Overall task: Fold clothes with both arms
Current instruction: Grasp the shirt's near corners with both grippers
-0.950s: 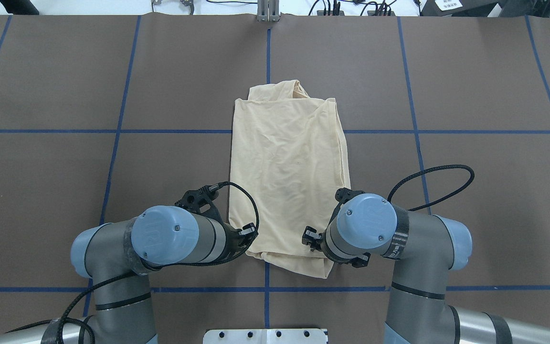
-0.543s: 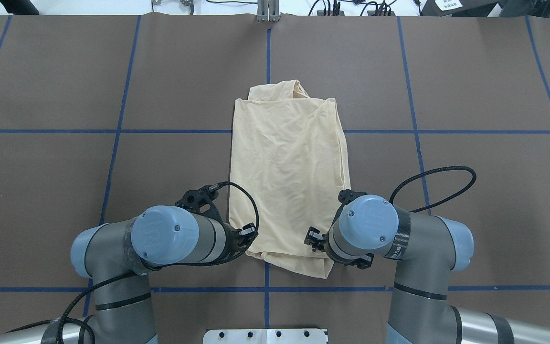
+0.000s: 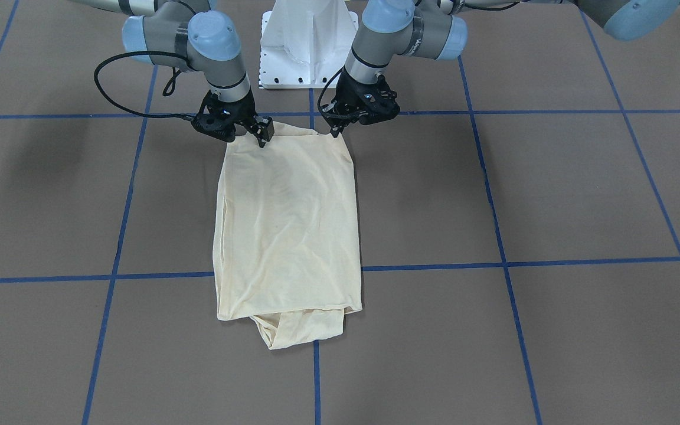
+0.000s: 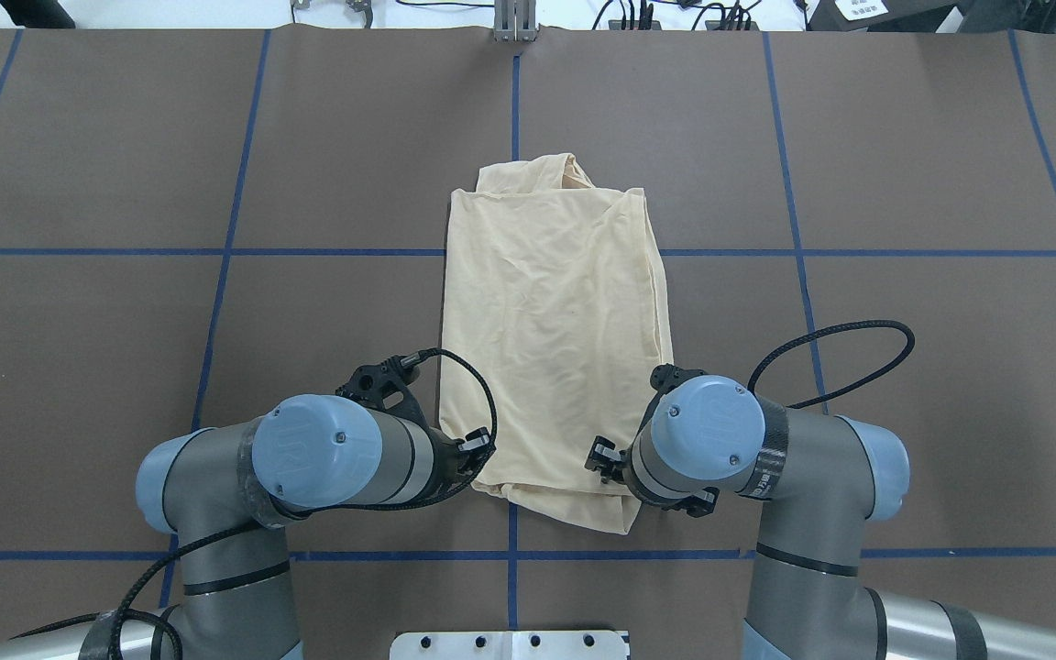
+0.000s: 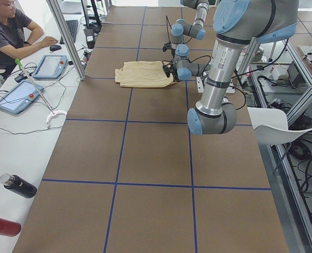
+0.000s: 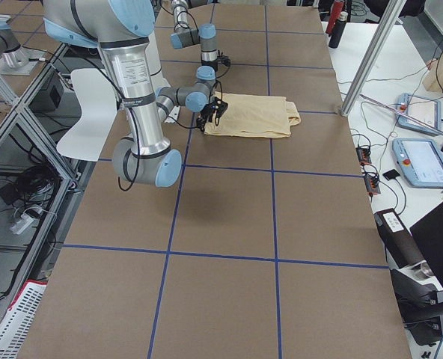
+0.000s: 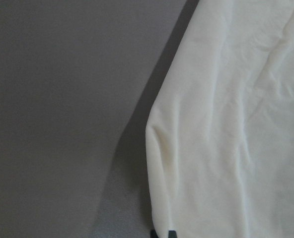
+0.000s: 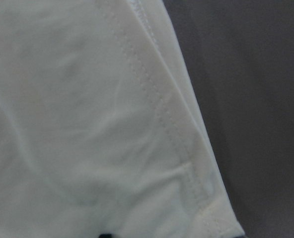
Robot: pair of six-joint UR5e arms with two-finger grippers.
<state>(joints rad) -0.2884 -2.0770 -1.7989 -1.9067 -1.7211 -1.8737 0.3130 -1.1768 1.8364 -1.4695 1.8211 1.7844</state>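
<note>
**Near corners engaged; right gripper still open**

The shirt lies folded to a narrow strip at the centre of the table. My left gripper and right gripper sit at its two robot-side corners. The left fingers are clamped; the right fingers are still apart. Risk: pinching only the top layer, leaving lower layers behind and skewing the fold.
</note>
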